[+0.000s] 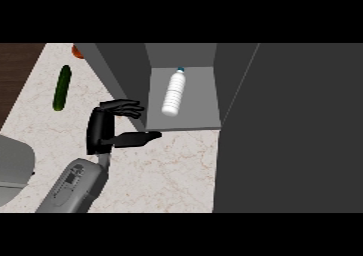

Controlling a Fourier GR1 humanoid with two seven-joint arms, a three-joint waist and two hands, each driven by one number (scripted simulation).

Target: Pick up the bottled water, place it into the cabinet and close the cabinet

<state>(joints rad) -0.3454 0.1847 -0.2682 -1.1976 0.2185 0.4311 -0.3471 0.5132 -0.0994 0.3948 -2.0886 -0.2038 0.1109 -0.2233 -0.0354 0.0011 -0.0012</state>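
The water bottle (pixel 173 93), white with a blue cap, lies inside the open grey cabinet (pixel 185 122) on its shelf floor, cap pointing away from me. My left hand (pixel 110 125) hovers over the counter just left of the cabinet's opening, fingers bent and thumb spread, holding nothing. Its fingertips (pixel 134 106) reach the cabinet's left door panel (pixel 121 75), which stands open and angles toward the back left. My right hand does not show.
A green cucumber (pixel 62 87) lies on the marble counter at the left. A red-orange object (pixel 78 51) peeks out behind the door panel. A grey rounded object (pixel 7 170) sits at the left edge. A large dark panel (pixel 295 130) fills the right side.
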